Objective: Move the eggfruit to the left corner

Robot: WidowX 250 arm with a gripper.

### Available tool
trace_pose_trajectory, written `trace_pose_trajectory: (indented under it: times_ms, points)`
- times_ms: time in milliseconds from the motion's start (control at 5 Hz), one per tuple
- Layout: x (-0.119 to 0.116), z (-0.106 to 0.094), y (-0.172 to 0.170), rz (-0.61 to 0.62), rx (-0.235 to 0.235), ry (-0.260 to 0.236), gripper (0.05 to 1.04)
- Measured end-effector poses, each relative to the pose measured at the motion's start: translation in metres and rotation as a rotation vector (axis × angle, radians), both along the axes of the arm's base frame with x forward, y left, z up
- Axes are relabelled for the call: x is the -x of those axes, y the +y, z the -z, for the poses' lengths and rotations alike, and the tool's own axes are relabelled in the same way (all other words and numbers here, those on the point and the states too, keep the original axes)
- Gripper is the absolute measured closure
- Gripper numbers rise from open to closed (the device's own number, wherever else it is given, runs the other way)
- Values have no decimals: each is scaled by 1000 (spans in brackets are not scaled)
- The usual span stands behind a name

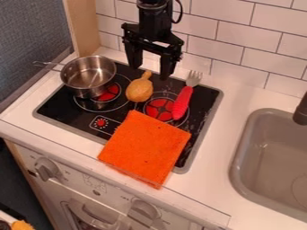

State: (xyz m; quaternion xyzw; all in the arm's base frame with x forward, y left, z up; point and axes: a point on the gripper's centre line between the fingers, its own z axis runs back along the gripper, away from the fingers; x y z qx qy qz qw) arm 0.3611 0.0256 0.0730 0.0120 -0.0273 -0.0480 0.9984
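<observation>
Black pincer (149,72), upper centre: its two fingers stand wide apart, tips down, with nothing gripped between them. Just below that gap as you look at it, and slightly toward the near side of the cooktop (57,105), lies the tan-yellow eggfruit (139,90), on its side between the two burner rings. Note its long axis: the thin stem end points back toward the wall (234,33), almost under the fingertips, while the fat end points toward you and a little left. The line from finger to finger runs nearly square across this axis, so your grasp probably needs little turn of the wrist; it calls rather for a small shift toward the fat end, then a descent and a closing across the body. The height of the tips above the cooktop cannot be told. Arm (155,20): entering at the top edge, upright, hanging almost straight down over the rear of the cooktop. Farther out, the steel pot (88,76) occupies the rear left, near the eggfruit but apart from it; you would likely not have to pass in front of it or lift over it. The red-handled fork (182,101) lies to the right, the orange cloth (146,146) nearer you.
</observation>
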Motion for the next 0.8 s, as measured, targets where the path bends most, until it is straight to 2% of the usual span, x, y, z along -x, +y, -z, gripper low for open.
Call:
trace_pose_trajectory:
  times_ms: [200,400,800]
  points:
    - [2,13,0,-3,2,37,83]
    - [2,13,2,-25,-12,37,83]
    - [6,24,28,-120,-52,103,83]
